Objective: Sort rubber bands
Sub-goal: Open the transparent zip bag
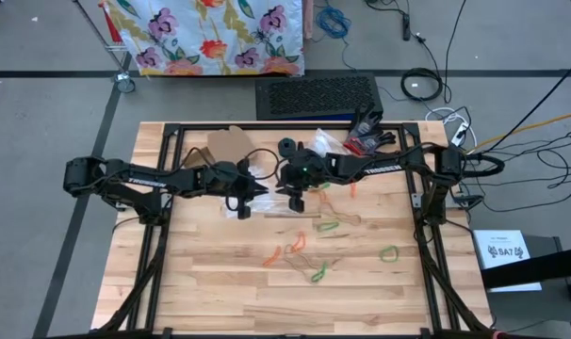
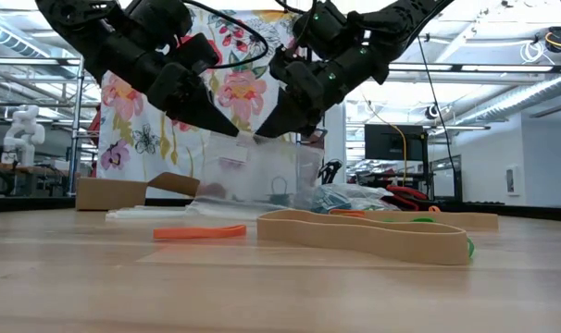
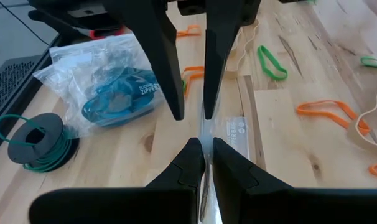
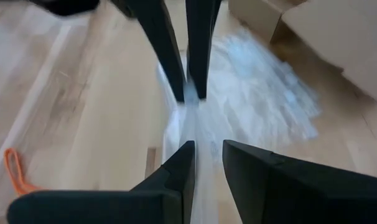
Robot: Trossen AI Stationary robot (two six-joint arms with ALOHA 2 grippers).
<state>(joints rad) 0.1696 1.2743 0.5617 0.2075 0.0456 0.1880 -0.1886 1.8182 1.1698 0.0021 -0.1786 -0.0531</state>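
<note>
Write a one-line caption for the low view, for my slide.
The left pincer holds up a clear plastic bag above rubber bands on the wooden table.

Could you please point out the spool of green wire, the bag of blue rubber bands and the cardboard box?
spool of green wire [image 3: 34,140], left wrist view, its black rim.
bag of blue rubber bands [image 3: 117,93], left wrist view, blue contents.
cardboard box [image 2: 111,192], low view, front face.

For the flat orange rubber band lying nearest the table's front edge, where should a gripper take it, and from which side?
Take the orange rubber band at one long side, descending from straight above. It lies flat as a thin loop, so only a strand pinched across gives hold. Bare wood surrounds it; tan bands lie close beside.
</note>
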